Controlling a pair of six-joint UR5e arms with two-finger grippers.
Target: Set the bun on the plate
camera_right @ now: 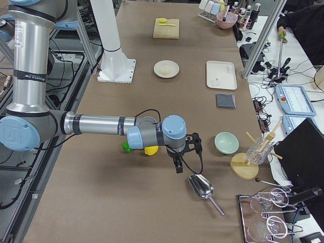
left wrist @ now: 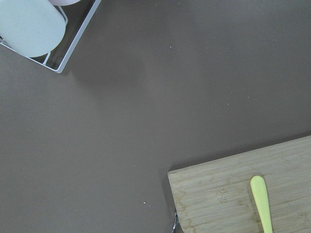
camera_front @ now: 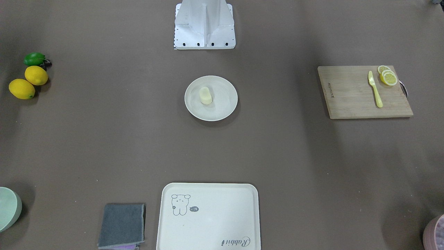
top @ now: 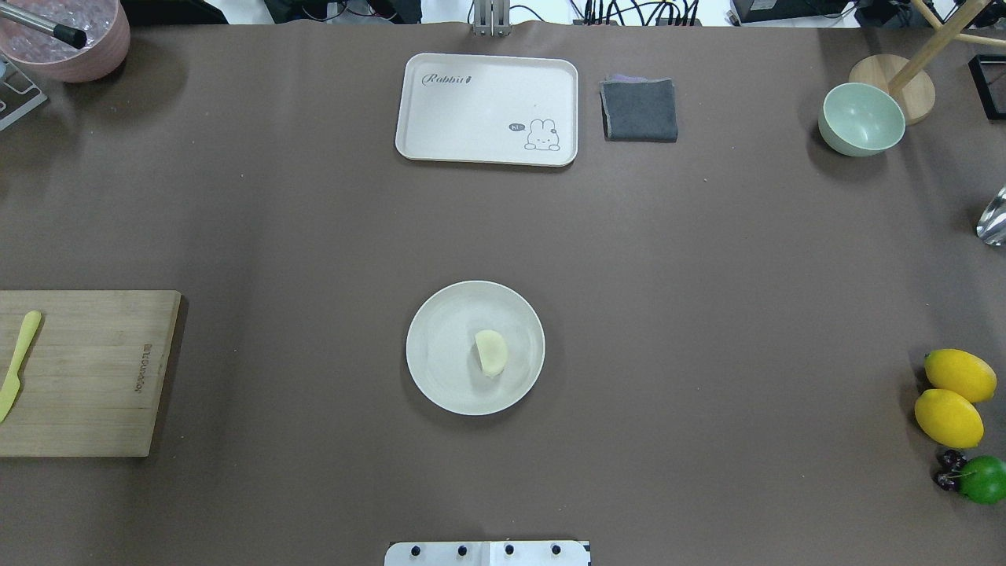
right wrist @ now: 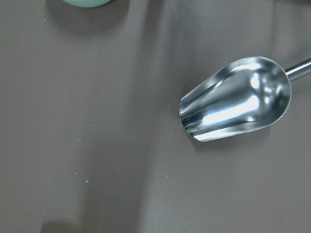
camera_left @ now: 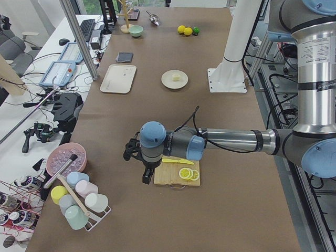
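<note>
The bun [camera_front: 205, 95], a small pale cream lump, lies on the round cream plate [camera_front: 225, 104] at the table's middle, a little off the plate's centre. The overhead view shows the same bun [top: 490, 352] and plate [top: 440, 354] with no arm near them. My left gripper [camera_left: 148, 176] hangs by the cutting board at the table's left end, far from the plate. My right gripper [camera_right: 177, 166] hangs at the right end, by the metal scoop. Both show only in the side views, so I cannot tell whether they are open or shut.
A wooden cutting board [top: 86, 369] with a yellow knife [top: 17, 363] and lemon slices [camera_front: 387, 76] lies at the left. The rabbit tray [top: 487, 110] and grey cloth [top: 639, 110] are at the far side. A green bowl [top: 860, 119], two lemons [top: 951, 397], a lime [top: 982, 479] and a metal scoop [right wrist: 238, 99] sit at the right.
</note>
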